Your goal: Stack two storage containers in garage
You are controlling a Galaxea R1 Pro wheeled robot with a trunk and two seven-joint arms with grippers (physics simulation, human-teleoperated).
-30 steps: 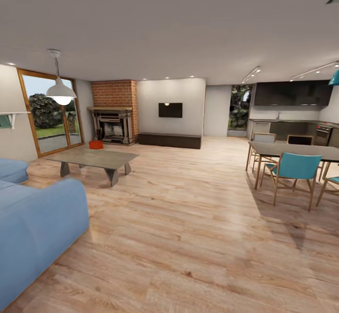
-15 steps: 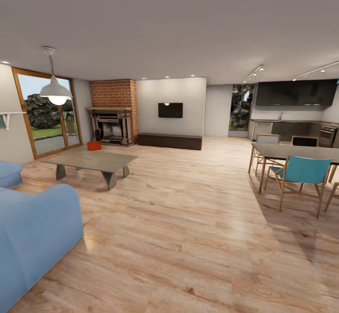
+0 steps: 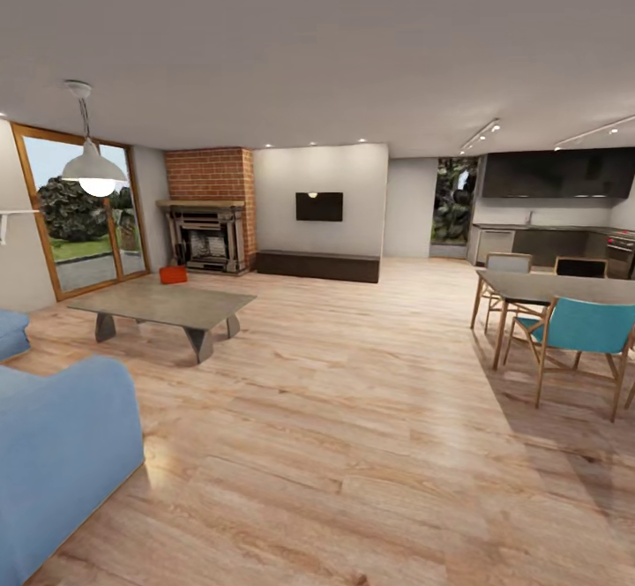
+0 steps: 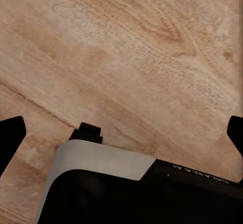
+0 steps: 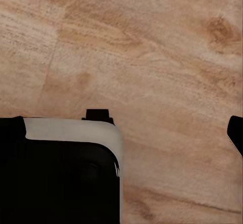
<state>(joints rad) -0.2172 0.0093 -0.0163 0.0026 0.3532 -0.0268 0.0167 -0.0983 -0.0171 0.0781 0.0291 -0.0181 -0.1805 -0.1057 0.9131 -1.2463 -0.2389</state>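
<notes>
Living room ahead: wood-plank floor (image 3: 353, 409), low grey coffee table (image 3: 163, 304) at left, brick fireplace (image 3: 210, 215) behind it, glass doors (image 3: 79, 215) further left, blue sofa (image 3: 53, 445) in the near left corner, dining chairs (image 3: 578, 334) at right.

One orange-red bin (image 3: 174, 274) visible, small and far off, on the floor between fireplace and coffee table, just beyond the coffee table's far edge. Whether touching the hearth cannot be told. Second bin not made out at this distance; possibly behind or against the first.

Left gripper (image 4: 121, 133) and right gripper (image 5: 121, 128) both hanging over bare planks, dark fingers (image 4: 11, 133) at the frame edges of each wrist view, spread wide, nothing between them.

Task barely begun: well apart from the bin, a drive across the room needed first, steering round the coffee table.

Likely handling, as judgement: rigid plastic, light when empty, smooth and somewhat slippery walls, tapered so apt to slide out of a squeeze on the outside. Best hold probably a pinch over the rim of a long wall, or both arms on opposite rims. Lidless and identical, so probably easy to nest or stack.
</notes>
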